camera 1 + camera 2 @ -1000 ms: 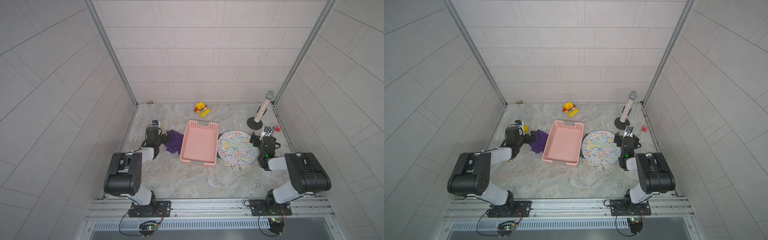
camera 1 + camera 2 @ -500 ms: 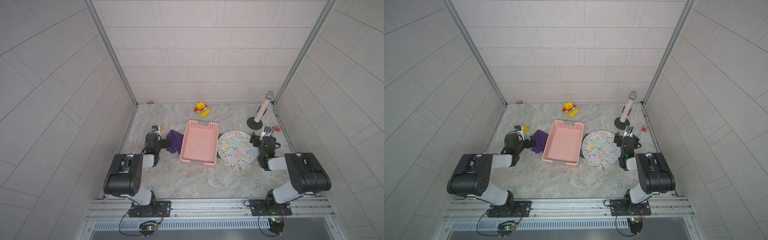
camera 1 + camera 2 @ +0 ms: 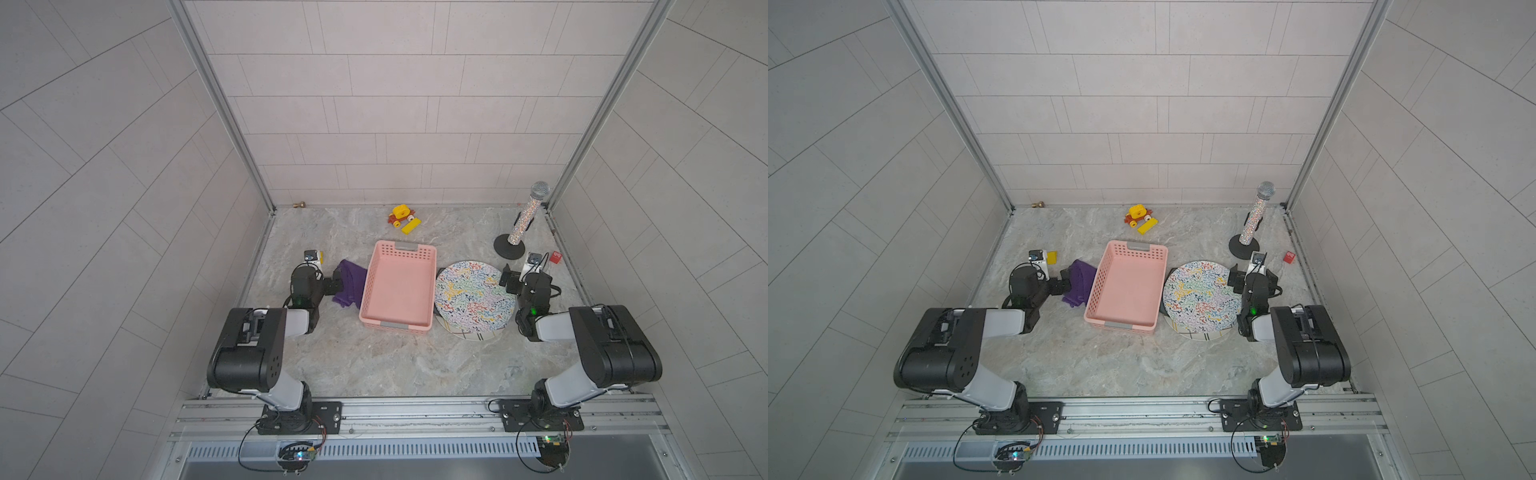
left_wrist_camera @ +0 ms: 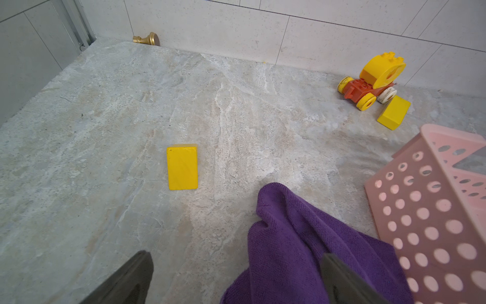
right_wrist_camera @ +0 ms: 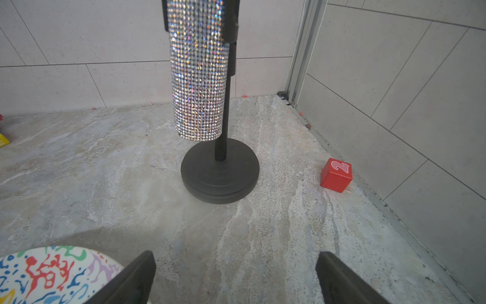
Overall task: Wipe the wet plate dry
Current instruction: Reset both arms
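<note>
Patterned plate is noted flat on the table, just beside the pink basket. The right gripper is set at its outer rim, jaws spread wide, nothing gripped. Left gripper is likewise seen wide apart at the crumpled purple cloth beside the basket's other side, cloth unclamped.

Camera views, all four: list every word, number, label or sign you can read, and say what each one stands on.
"2": pale numeral on the upper face of the red cube, which sits on the table near the microphone stand.
Plate: coloured squiggles only, no letters or numbers.
Nothing else can be read in any view.
</note>
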Robot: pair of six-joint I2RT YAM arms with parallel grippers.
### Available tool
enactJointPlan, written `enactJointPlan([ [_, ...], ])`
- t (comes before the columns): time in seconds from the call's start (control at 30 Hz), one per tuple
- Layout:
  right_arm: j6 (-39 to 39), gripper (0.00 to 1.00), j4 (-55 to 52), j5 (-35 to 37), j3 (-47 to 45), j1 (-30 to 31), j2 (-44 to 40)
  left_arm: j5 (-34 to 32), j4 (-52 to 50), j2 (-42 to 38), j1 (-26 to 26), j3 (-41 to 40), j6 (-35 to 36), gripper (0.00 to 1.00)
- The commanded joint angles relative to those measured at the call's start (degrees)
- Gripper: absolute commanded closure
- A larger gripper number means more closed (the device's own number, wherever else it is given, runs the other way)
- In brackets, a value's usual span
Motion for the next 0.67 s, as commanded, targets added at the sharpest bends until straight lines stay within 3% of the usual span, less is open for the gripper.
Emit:
enactJointPlan([
  [0.0,0.4,0.00,0.3,0.0,0.5,0.1,-0.6,-0.1,1.2,-1.2,-0.3,0.1,0.7,0.00],
  [0.63,0.2,0.00,0.1,-0.1,0.6,0.2,-0.6,-0.1,1.2,-1.2,-0.3,0.1,0.7,0.00],
])
